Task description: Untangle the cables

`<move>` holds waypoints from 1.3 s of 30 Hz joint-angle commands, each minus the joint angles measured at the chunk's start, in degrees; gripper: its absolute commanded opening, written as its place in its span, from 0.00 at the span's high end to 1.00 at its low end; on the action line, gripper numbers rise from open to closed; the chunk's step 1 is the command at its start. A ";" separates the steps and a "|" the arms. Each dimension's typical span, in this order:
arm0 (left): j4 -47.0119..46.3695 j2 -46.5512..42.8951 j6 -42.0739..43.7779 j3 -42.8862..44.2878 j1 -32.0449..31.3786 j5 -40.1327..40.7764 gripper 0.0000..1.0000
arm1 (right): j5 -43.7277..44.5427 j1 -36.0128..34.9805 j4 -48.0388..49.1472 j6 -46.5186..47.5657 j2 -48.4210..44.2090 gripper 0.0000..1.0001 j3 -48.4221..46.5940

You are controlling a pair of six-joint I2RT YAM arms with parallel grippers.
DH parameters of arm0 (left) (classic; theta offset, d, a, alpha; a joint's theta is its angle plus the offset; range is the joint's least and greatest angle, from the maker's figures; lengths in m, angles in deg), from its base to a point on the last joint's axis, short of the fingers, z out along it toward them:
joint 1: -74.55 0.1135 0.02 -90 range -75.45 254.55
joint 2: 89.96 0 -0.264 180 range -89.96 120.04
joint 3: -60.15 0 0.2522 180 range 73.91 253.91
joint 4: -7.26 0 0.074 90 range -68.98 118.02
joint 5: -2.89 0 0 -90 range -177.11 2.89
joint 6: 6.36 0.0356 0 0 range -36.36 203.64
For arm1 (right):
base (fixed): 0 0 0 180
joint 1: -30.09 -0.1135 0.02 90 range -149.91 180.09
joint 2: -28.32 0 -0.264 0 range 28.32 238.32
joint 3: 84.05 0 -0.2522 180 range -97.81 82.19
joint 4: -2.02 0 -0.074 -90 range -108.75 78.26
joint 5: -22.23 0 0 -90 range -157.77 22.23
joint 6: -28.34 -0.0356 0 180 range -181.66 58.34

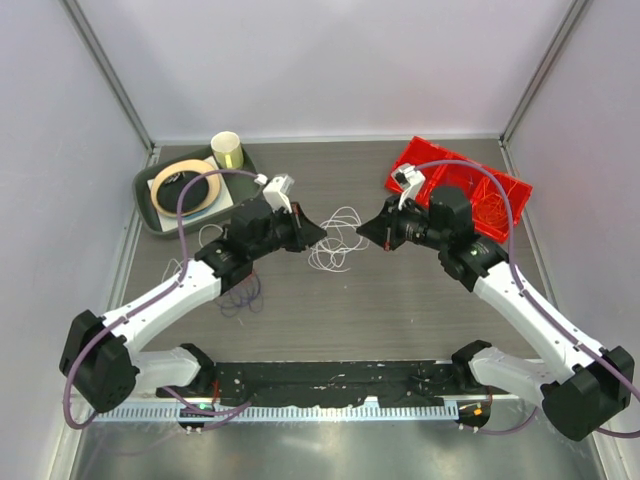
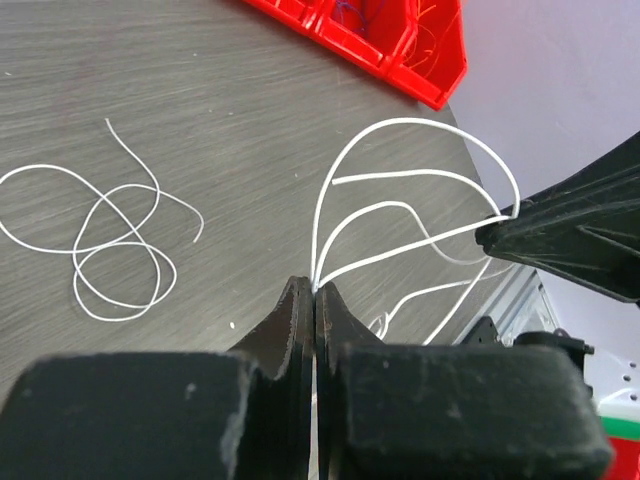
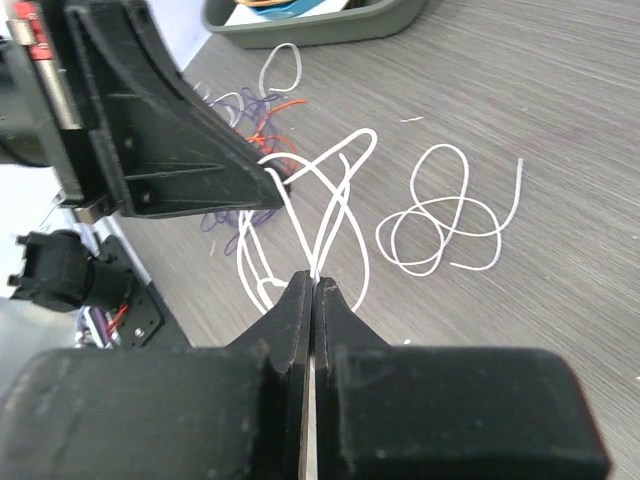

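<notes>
A white cable [image 1: 340,245] hangs in loose loops above the table's middle, between both gripper tips. My left gripper [image 1: 322,232] is shut on a strand of it [image 2: 400,210] at the fingertips [image 2: 315,288]. My right gripper [image 1: 360,232] is shut on the same white loops [image 3: 335,195] at its tip [image 3: 312,280]. The two grippers face each other, a short way apart. A second white cable [image 2: 110,245] lies loose on the table, also in the right wrist view [image 3: 440,215]. Purple cables [image 1: 240,297] with orange-red strands [image 3: 272,135] lie bunched by the left arm.
A red bin [image 1: 480,195] stands at the back right, just behind the right arm. A green tray [image 1: 150,215] at the back left holds a tape roll [image 1: 187,185] and a pale cup [image 1: 227,150]. Grey walls enclose the table.
</notes>
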 commanded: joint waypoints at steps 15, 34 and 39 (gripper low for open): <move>11.85 -10.56 -0.57 -1.94 -0.04 22.44 1.00 | 24.94 0.00 -3.28 -3.48 -4.40 0.93 1.62; 7.63 -11.44 0.57 0.25 -0.04 6.53 1.00 | -3.45 -0.35 15.53 10.05 -4.57 0.41 11.38; 6.49 -11.27 -0.92 0.16 -0.04 5.38 1.00 | -3.89 -3.25 18.69 10.58 -1.07 0.40 10.94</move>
